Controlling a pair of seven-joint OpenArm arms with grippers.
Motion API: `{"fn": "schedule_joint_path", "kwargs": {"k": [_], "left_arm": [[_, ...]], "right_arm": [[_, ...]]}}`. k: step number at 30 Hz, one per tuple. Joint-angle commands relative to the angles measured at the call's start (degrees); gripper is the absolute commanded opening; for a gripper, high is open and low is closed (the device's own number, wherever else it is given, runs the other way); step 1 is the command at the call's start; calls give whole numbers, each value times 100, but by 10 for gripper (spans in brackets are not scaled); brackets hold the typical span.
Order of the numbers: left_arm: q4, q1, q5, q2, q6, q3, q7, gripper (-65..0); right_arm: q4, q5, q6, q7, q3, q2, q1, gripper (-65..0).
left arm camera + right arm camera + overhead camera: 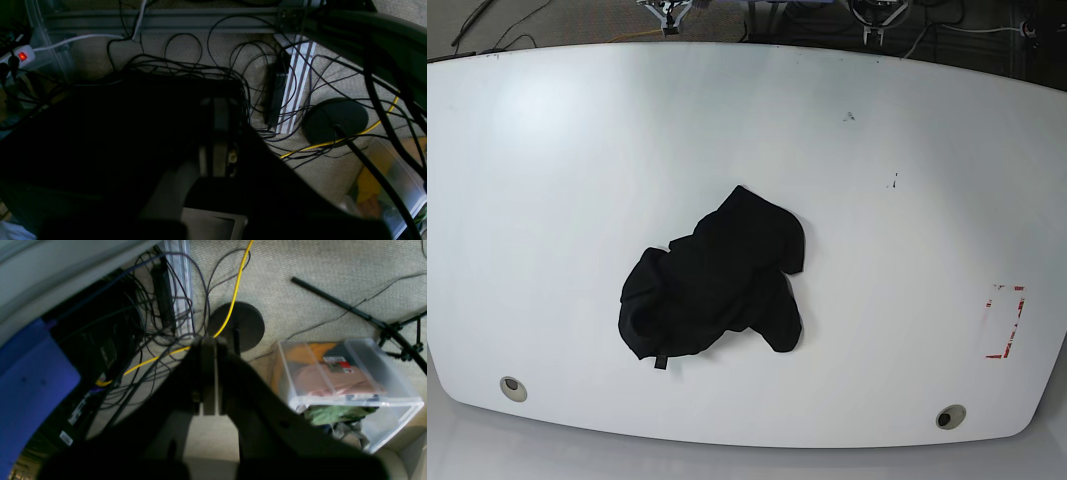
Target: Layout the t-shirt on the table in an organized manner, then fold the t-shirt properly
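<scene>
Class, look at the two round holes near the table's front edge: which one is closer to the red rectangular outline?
The hole on the base view's right, just below the red outline. The other hole sits far across, beyond the crumpled t-shirt.

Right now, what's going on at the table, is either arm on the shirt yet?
Not yet. The t-shirt lies crumpled in a heap near the middle of the table, not laid out or folded. Both arms show at the top edge of the base view, away from the shirt. Both wrist cameras look down at the floor and cables beside the table: the left gripper and the right gripper are both shut and hold nothing.
</scene>
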Motion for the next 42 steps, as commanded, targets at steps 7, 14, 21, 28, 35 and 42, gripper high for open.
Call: {"fn": "schedule_joint_path", "kwargs": {"k": [7,14,21,28,35,42], "left_arm": [[0,42,26,-17,32,63,-21,-650],[-19,39,34,-44,29,150,-22,-649],[-30,36,-1,-58,0,126,-25,-649],[-10,20,3,-29,-16,76,-17,-650],[-6,26,13,-12,-73,105,-33,-646],[-17,44,74,-29,-73,100,-16,-647]], "right_arm": [[32,-2,29,2,1,16,-34,-650],[29,-2,35,-16,1,18,-62,-650],[53,-8,20,5,-1,23,-80,-650],[30,-8,25,2,-5,14,-64,-650],[44,-7,21,28,-10,16,-69,-650],[61,-4,23,12,0,17,-88,-650]]}}
